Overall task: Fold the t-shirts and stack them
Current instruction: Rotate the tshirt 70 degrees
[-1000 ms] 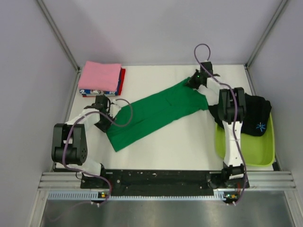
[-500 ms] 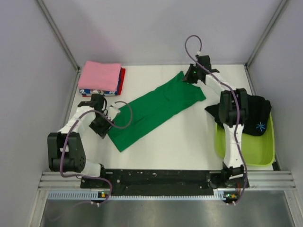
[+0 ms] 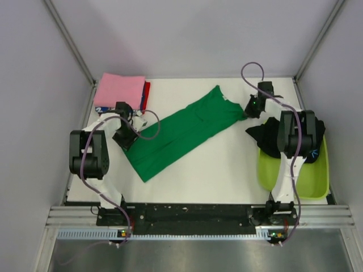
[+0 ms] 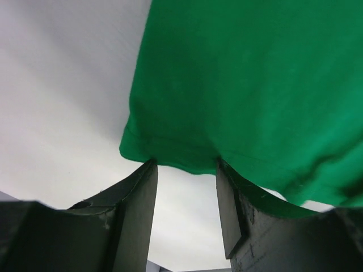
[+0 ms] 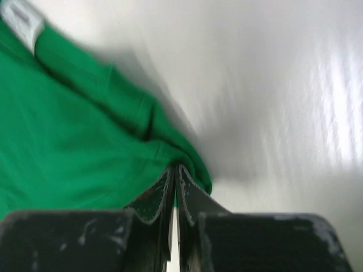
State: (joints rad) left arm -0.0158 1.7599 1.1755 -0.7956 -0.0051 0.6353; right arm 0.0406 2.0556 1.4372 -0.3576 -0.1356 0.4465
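White table [image 3: 227,164] bears green t-shirt [image 3: 181,133], folded stack [image 3: 119,90], lime tub [image 3: 320,177].

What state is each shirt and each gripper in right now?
green t-shirt: lying flat in a long diagonal strip
black t-shirt: crumpled, draped over the tub
pink t-shirt: folded, topping the stack
left gripper: open, at the green t-shirt's hem
right gripper: shut on the green t-shirt's corner

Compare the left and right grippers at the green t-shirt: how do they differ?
The left gripper is open, fingers apart at the hem of the green t-shirt, at its near-left end. The right gripper is shut at the far-right end; a pinch is unclear. Both sit at the shirt's edge.
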